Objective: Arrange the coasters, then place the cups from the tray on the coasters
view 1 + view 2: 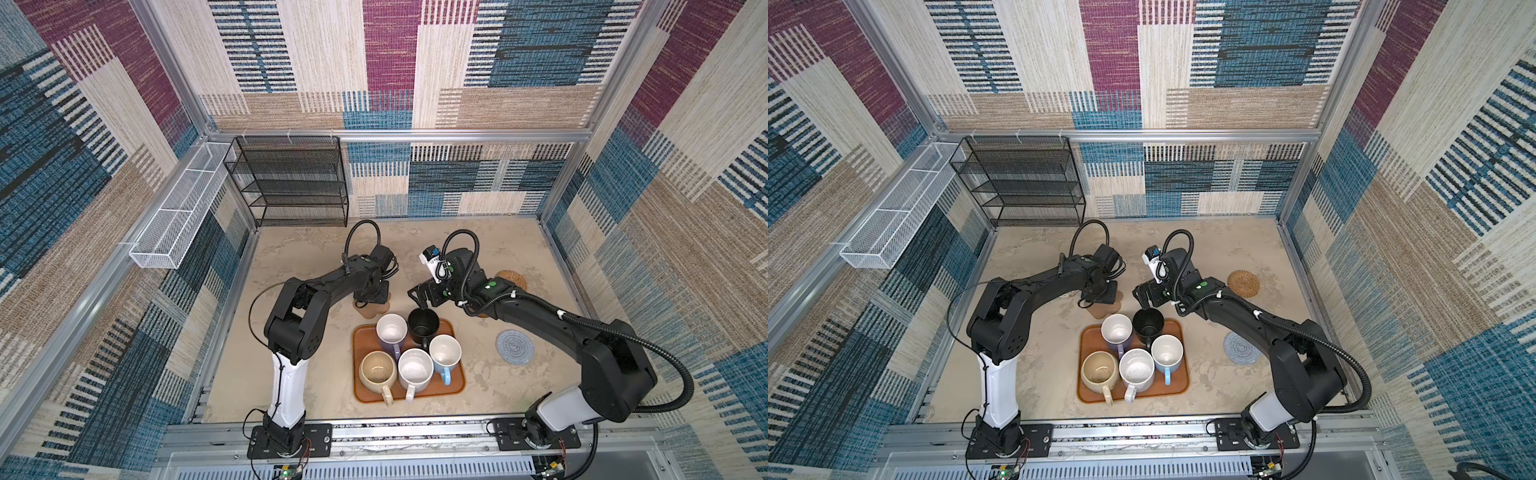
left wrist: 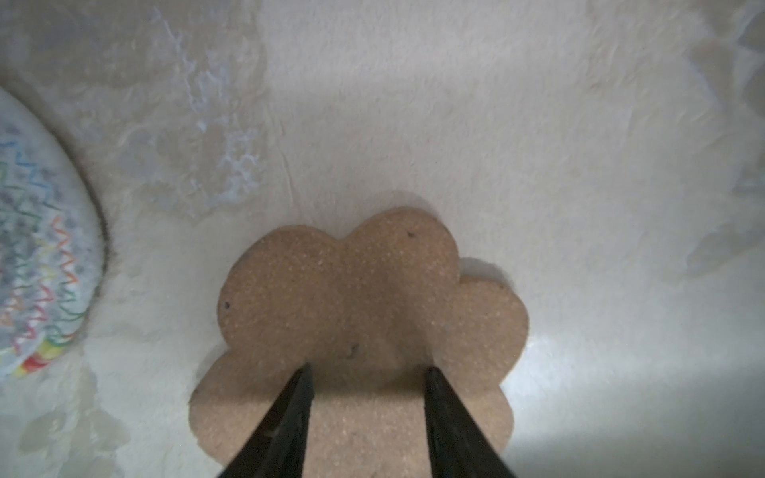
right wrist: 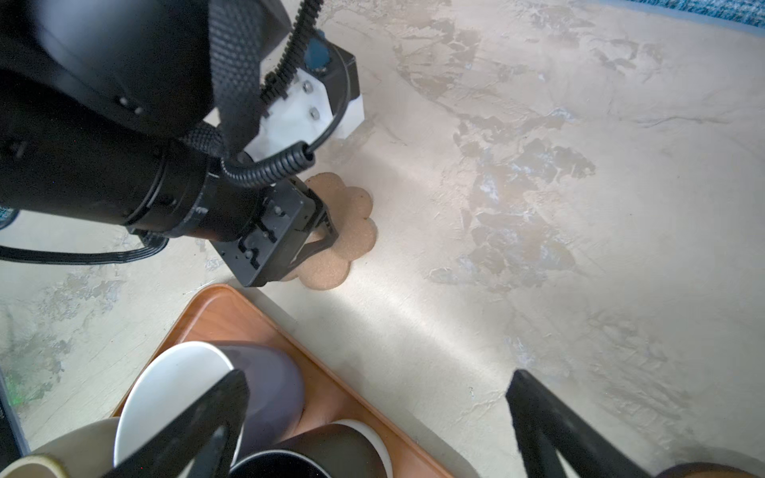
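My left gripper point(image 2: 368, 368) points straight down at the tan cork flower coaster point(image 2: 352, 298), which lies flat on the table just beyond the tray point(image 1: 455, 386). Its jaws stand a little apart with both tips on or just over the cork, and nothing is between them. My right gripper point(image 3: 378, 378) is wide open above the tray's far edge, over the black cup point(image 1: 423, 328). The lavender point(image 1: 391, 330), beige point(image 1: 376, 371), white speckled point(image 1: 415, 368) and light blue point(image 1: 444, 353) cups stand on the tray too.
A golden rattan coaster point(image 1: 1244, 283) lies at the back right and a light blue woven coaster point(image 1: 514, 347) lies right of the tray. A pale round mat with coloured zigzags point(image 2: 37, 248) lies near the cork coaster. A black wire shelf point(image 1: 291, 183) stands at the back left.
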Robot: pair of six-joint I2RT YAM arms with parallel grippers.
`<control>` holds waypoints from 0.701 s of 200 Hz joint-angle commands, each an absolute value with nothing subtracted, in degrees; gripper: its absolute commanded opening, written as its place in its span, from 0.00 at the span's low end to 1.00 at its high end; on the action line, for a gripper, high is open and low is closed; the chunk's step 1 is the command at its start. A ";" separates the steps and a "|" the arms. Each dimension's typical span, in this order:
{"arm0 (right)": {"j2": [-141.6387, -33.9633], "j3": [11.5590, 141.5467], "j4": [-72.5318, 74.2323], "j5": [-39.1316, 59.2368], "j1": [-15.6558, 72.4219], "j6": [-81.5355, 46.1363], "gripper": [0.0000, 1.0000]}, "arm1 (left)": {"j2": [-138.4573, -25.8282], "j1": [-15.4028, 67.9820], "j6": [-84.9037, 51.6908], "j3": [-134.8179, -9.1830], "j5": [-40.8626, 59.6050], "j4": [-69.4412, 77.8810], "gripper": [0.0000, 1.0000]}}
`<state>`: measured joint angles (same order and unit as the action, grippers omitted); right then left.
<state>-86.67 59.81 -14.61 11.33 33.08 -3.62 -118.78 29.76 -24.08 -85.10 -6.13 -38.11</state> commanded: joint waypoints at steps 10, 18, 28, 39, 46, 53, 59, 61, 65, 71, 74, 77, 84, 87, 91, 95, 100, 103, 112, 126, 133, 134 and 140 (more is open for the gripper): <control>-86.88 60.22 -13.29 9.76 33.17 -3.35 1.00 | -121.37 28.84 -30.63 -85.87 -6.49 -35.44 0.44; -87.01 60.42 -13.31 9.69 33.09 -3.27 1.00 | -121.38 28.66 -31.94 -86.47 -6.77 -35.00 0.44; -87.12 60.47 -13.29 9.37 33.18 -3.25 1.00 | -121.44 28.44 -33.22 -87.32 -7.53 -34.49 0.43; -87.20 60.55 -13.41 9.13 33.10 -3.18 1.00 | -121.90 27.86 -34.53 -88.56 -7.84 -34.03 0.43; -87.22 60.40 -13.45 8.86 33.10 -3.01 1.00 | -122.38 27.24 -35.30 -89.30 -7.58 -33.76 0.43; -87.27 60.47 -13.49 8.70 33.11 -2.93 1.00 | -122.82 26.67 -36.11 -90.02 -7.20 -33.55 0.43; -87.28 60.49 -13.59 8.54 33.06 -2.81 1.00 | -123.00 26.27 -36.58 -90.19 -6.61 -32.89 0.43; -87.28 60.43 -13.62 8.46 33.05 -2.75 1.00 | -123.01 26.21 -36.74 -90.24 -6.47 -32.61 0.43; -87.27 60.47 -13.68 8.36 33.07 -2.67 1.00 | -122.98 26.11 -37.11 -90.31 -6.30 -32.25 0.43; -87.36 60.42 -13.73 8.06 33.07 -2.54 1.00 | -122.98 25.94 -37.49 -90.56 -6.33 -31.82 0.43; -87.34 60.46 -13.77 8.03 33.09 -2.49 1.00 | -122.98 25.91 -37.55 -90.61 -6.33 -31.62 0.43; -87.37 60.44 -13.72 7.97 33.06 -2.42 1.00 | -122.97 25.88 -37.61 -90.80 -6.25 -31.43 0.43; -87.44 60.46 -13.73 7.75 33.09 -2.32 1.00 | -123.22 25.62 -38.02 -91.40 -5.92 -31.48 0.43; -87.49 60.47 -13.71 7.67 33.07 -2.29 1.00 | -123.23 25.53 -38.19 -91.71 -5.71 -31.59 0.43; -87.54 60.52 -13.70 7.67 33.11 -2.29 1.00 | -123.35 25.50 -38.35 -91.99 -5.40 -31.68 0.43; -87.69 60.55 -13.63 7.60 33.06 -2.24 1.00 | -123.31 25.38 -38.54 -92.31 -5.35 -31.86 0.43; -87.80 60.59 -13.65 7.63 33.07 -2.20 1.00 | -123.19 25.31 -39.09 -92.31 -5.65 -31.92 0.44; -87.96 60.68 -13.65 7.64 33.12 -2.20 1.00 | -123.03 25.22 -39.38 -92.12 -5.68 -31.65 0.44; -88.26 60.86 -13.67 7.48 33.06 -2.18 1.00 | -122.64 24.81 -40.78 -91.08 -4.88 -30.06 0.44; -88.74 60.98 -13.54 7.45 33.09 -2.18 1.00 | -122.07 23.73 -44.60 -87.84 -0.61 -24.50 0.44; -88.93 61.06 -13.56 7.31 33.05 -2.11 1.00 | -121.63 23.22 -46.51 -86.12 2.11 -21.08 0.44; -88.98 61.07 -13.59 7.30 33.09 -2.11 1.00 | -121.55 23.21 -46.72 -85.82 2.37 -20.52 0.44; -89.00 61.17 -13.74 7.12 33.05 -2.20 1.00 | -120.95 23.26 -47.56 -84.67 2.95 -18.56 0.44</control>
<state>-88.62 60.51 -14.61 8.34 33.01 -2.70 -121.27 24.21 -40.51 -88.73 -2.94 -28.84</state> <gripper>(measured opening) 0.997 0.436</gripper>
